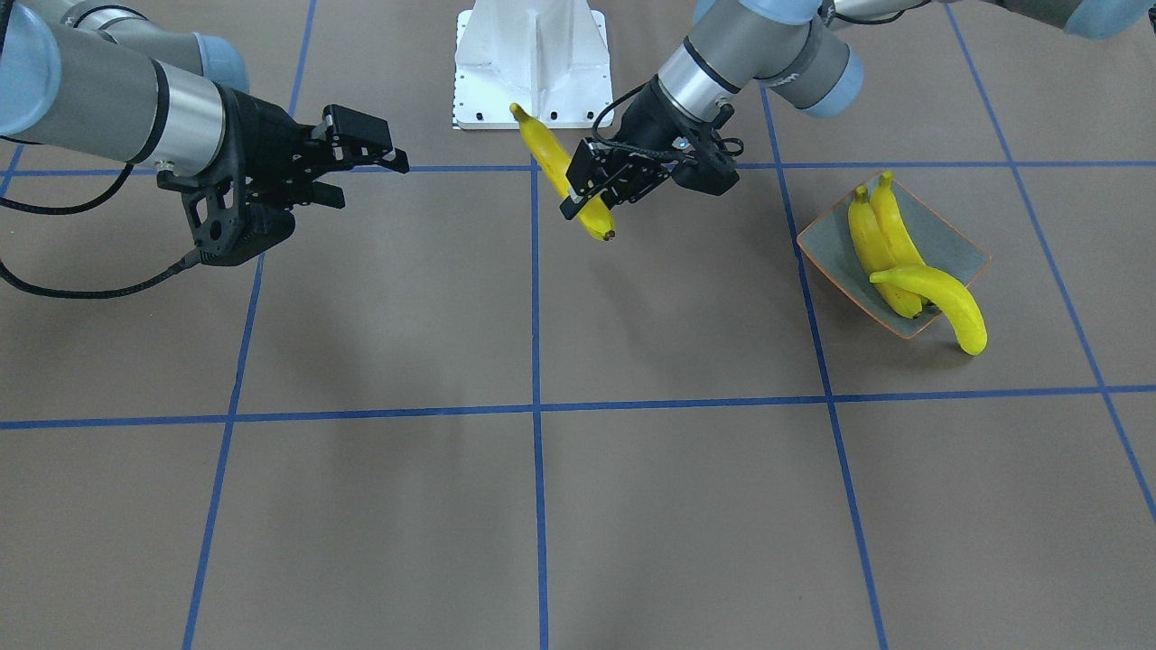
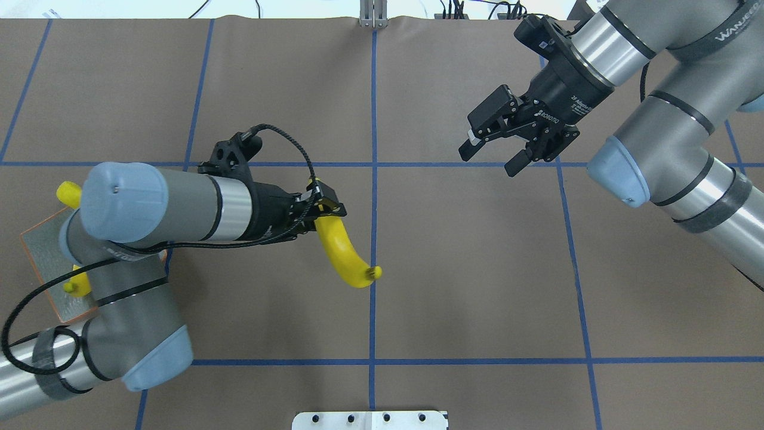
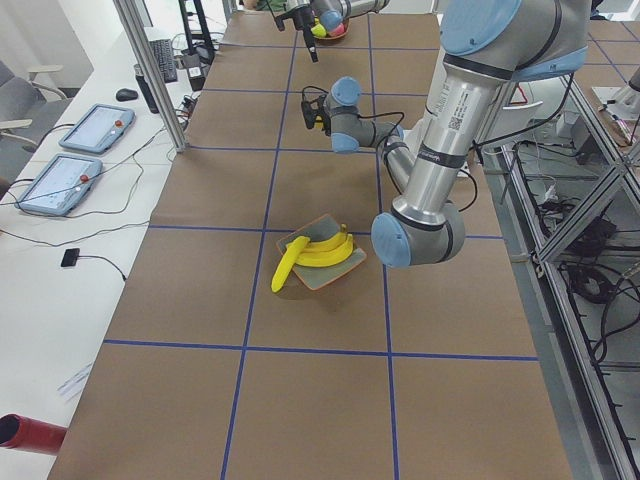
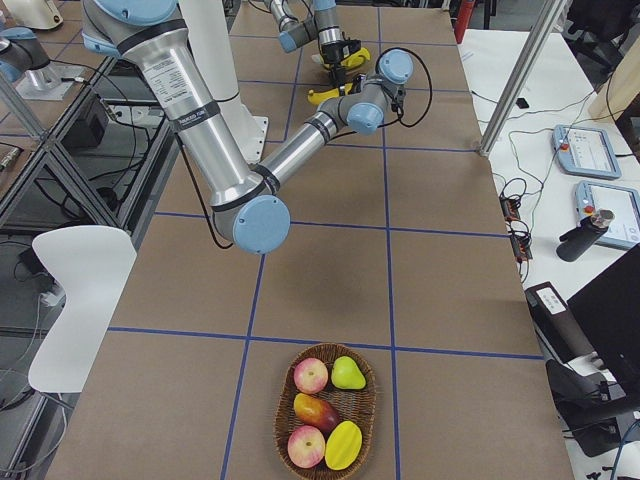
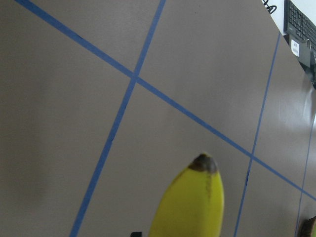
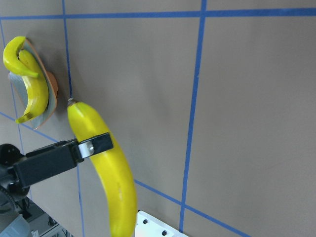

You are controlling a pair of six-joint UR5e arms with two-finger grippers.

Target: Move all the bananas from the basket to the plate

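My left gripper is shut on a yellow banana and holds it in the air over the table's middle, near the robot's base; the same banana hangs tip-down beside the gripper. The grey-green plate lies on my left side. Two bananas rest on it, and a third banana hangs over its edge onto the table. My right gripper is open and holds nothing. The basket sits at the table's right end with other fruit in it.
The white robot base stands behind the held banana. Blue tape lines cross the brown table. Tablets and cables lie on a side bench beyond the table's far edge.
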